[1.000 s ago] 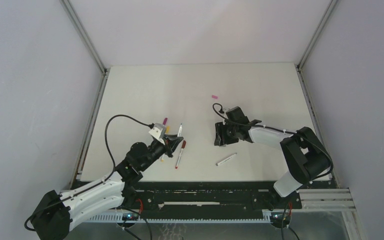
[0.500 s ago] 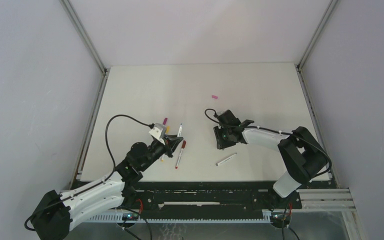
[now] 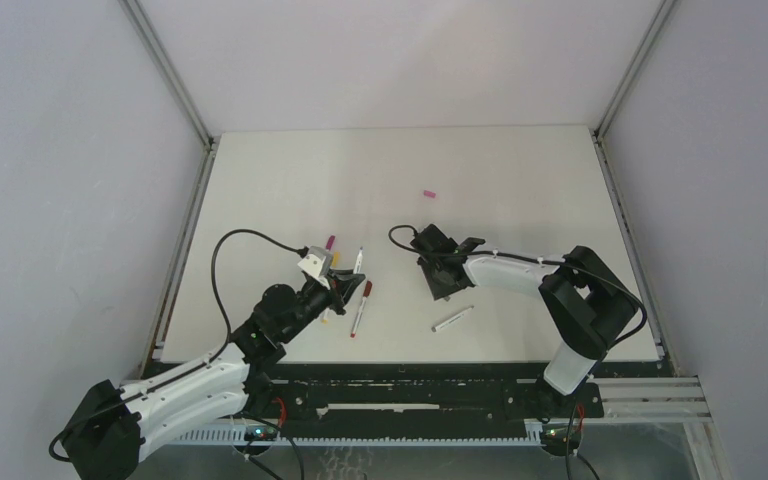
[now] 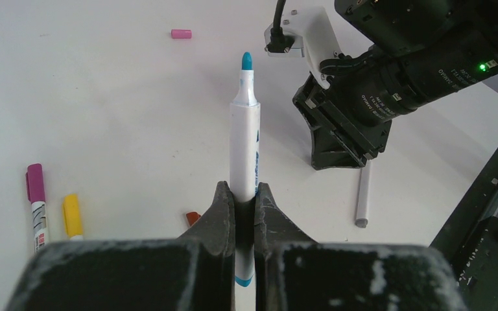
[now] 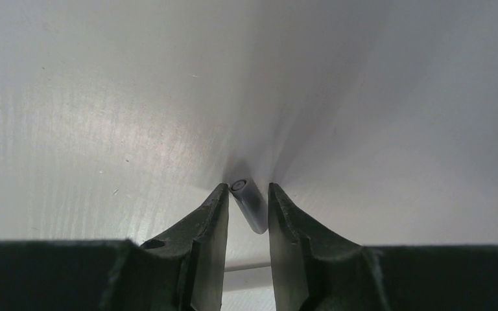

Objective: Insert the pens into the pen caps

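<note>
Far left in the left wrist view, a magenta-capped pen [image 4: 35, 206] and a yellow-capped pen [image 4: 72, 216] lie side by side on the white table [image 3: 290, 180]. Both are cut off at the bottom by the gripper body, so their other ends are anyone's guess.

Next over, the left gripper [image 4: 245, 206] is clamped tight on a white-barrelled blue-tip pen [image 4: 244, 133]. The bare nib points to 12 o'clock in that view, and part of the barrel is buried between the fingers. From the top camera there's a dark red-capped pen [image 3: 360, 308] flat on the table at roughly 5 o'clock of that gripper. In the wrist view only a dark red sliver of it pokes out beside the left finger; the rest is blocked.

Mid-table, the right gripper [image 3: 443, 283] is nose-down on the surface. Its own camera shows a small grey-blue cap [image 5: 249, 206] lying on the table right between the fingers [image 5: 207, 236], open end facing the lens. The jaws stand narrow around it and look about touching, but I honestly can't tell if it's pinched or just straddled. From above, the cap is mostly hidden under the gripper, with only a small grey bit poking out at its lower edge.

A white pen [image 3: 452, 318] lies at 6 o'clock of the right gripper, its end colours too small to make out. A pink cap [image 3: 428, 193] sits alone at 12 o'clock of it, well apart.
</note>
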{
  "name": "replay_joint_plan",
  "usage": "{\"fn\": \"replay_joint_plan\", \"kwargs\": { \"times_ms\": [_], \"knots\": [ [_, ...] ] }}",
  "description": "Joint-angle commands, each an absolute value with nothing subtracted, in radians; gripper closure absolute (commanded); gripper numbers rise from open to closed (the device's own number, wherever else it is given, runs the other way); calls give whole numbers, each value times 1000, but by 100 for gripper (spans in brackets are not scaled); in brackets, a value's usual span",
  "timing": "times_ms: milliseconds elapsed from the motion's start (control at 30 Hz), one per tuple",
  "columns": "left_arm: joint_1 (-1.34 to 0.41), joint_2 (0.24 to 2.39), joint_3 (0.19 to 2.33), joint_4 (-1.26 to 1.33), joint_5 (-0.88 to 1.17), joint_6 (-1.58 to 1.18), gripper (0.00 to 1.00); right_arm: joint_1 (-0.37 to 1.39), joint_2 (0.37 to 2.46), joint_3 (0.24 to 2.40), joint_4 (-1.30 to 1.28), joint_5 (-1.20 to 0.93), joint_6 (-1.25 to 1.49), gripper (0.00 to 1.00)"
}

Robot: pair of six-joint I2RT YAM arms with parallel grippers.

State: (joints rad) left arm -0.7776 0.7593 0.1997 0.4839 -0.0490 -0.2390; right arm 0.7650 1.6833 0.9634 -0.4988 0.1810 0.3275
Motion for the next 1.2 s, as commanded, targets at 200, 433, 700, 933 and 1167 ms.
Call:
{"fn": "replay_joint_plan", "kwargs": {
  "times_ms": [200, 433, 700, 933, 1167],
  "knots": [
    [-776, 752, 196, 506, -61, -215, 100, 776, 1697, 966, -574, 188, 308, 71],
    [-776, 760, 199, 506, -55, -218, 100, 785, 1675, 964, -577, 121, 279, 62],
    [-776, 762, 199, 506, -55, -219, 100, 785, 1693, 966, -601, 132, 291, 70],
    [-776, 749, 193, 516, -55, -238, 100, 754, 1696, 966, -575, 139, 320, 89],
    [-777, 696, 213, 550, -39, -377, 100, 712, 1605, 1000, -534, 31, 339, 100]
  ]
}}
